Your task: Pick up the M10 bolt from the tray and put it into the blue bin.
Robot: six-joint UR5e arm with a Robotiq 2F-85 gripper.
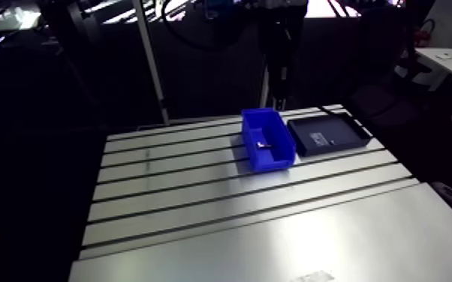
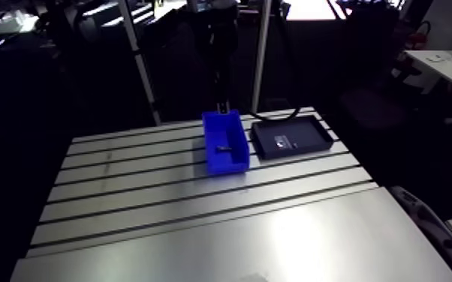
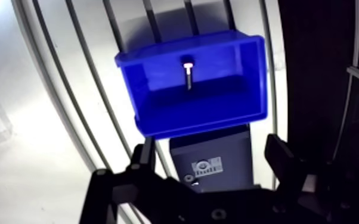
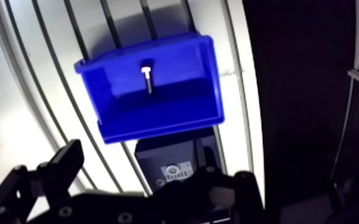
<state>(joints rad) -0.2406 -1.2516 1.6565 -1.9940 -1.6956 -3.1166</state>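
Note:
The M10 bolt, silvery with a bright head, lies on the floor of the blue bin. In the wrist view my gripper hovers high above, open, with nothing between its dark fingers. Under the gap I see the dark tray with a white label on it. The bin stands just ahead of the tray. In the arm view the bin stands at the table's far side, with the bolt in it and the tray to its right.
The slotted aluminium table stretches wide in front of the bin. A slanted pale post rises behind the table's far edge. To the right of the tray the table ends in darkness.

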